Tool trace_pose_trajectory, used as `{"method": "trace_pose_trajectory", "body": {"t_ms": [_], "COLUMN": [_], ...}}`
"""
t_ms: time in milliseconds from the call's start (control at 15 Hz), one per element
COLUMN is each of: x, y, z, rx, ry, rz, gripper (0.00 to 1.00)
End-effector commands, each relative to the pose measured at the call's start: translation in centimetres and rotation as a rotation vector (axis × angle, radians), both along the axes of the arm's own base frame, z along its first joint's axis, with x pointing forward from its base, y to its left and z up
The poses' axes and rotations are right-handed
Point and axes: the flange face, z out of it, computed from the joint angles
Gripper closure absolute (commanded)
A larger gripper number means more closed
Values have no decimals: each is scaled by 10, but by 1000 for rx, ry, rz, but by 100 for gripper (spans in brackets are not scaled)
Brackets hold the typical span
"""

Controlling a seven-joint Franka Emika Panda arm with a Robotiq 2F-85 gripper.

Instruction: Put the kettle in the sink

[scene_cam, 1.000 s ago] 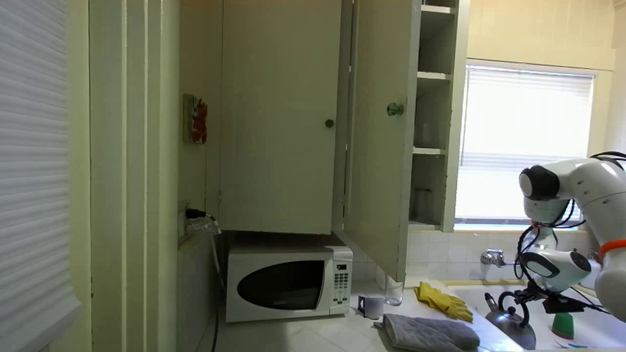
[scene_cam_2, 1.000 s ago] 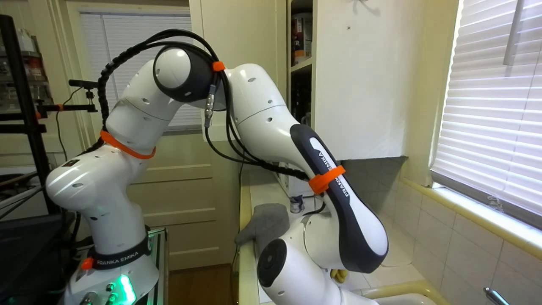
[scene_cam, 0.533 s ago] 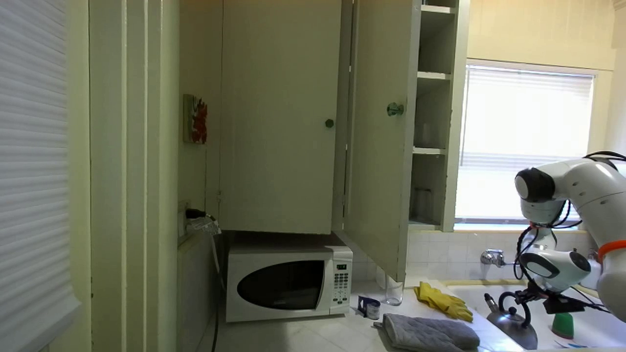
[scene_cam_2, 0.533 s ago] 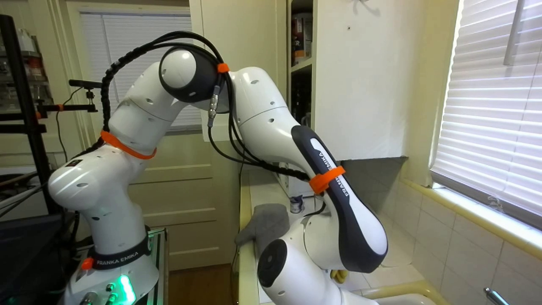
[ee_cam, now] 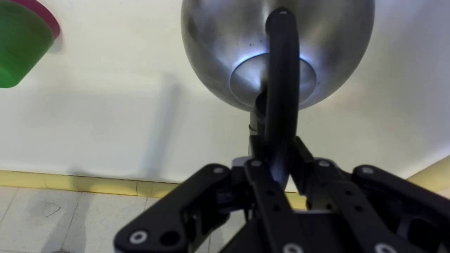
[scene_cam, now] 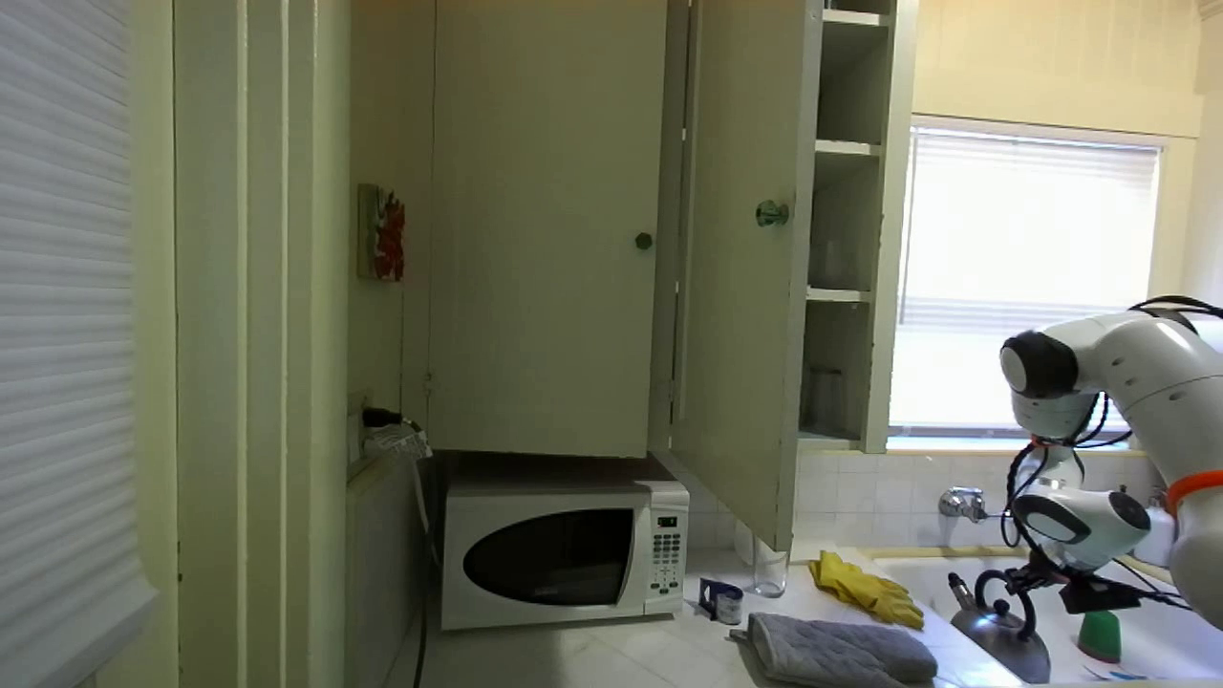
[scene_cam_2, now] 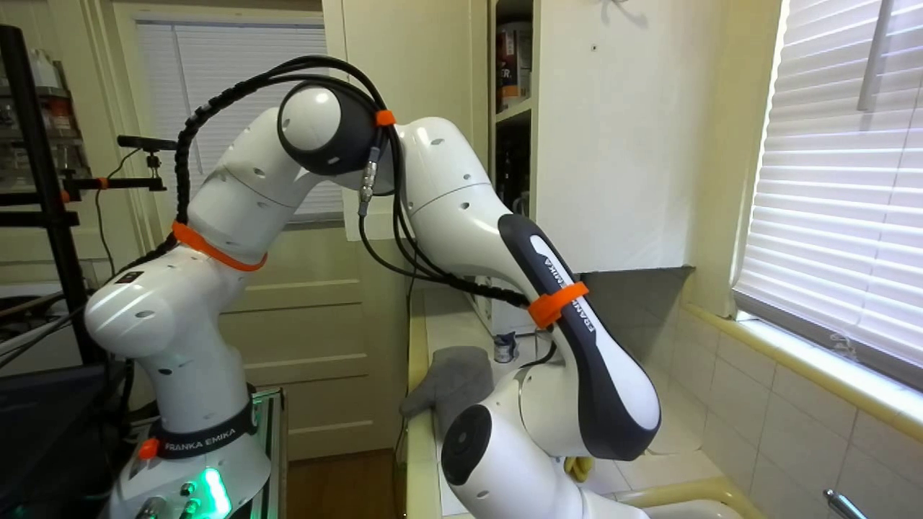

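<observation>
Kettle: A small silvery kettle is in the sink, handle uppermost. In an exterior view the edge of the counter hides its lower side, which suggests it is down inside the basin. Whether its base touches the bottom, I cannot tell.

Handle: A dark handle arches over the lid. It is probably the chosen hold because it is the slim part that can be clamped, and it lets the round body hang beneath.

Gripper: The black gripper is starting to open around the handle, one finger on each side in the wrist view.

Kettle and jaws: The handle passes between the jaws; the body lies below and ahead of the fingertips, apart from them.

Green cup: What looks like a green cup with a pinkish-red band is also in the sink, apart from the kettle, so it should not block the base.

Gloves and mitt: Yellow gloves and a grey mitt lie on the counter beside the sink, perhaps for washing up.

Next: The task looks nearly done. Likely the jaws must part further, then rise straight up; a sideways pull could tip the kettle.
</observation>
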Motion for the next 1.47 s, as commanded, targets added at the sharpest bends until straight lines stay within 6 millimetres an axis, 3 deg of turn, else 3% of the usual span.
{"method": "trace_pose_trajectory", "body": {"t_ms": [0, 400, 1000, 1267, 1400], "x": [3, 10, 6, 2, -16], "y": [0, 4, 9, 32, 53], "z": [-4, 25, 57, 87, 86], "rx": [-40, -78, -106, -58, 8], "ry": [20, 83, 197, 229, 253], "rz": [-6, -34, -82, -92, -113], "gripper": [46, 1, 0, 0, 0]}}
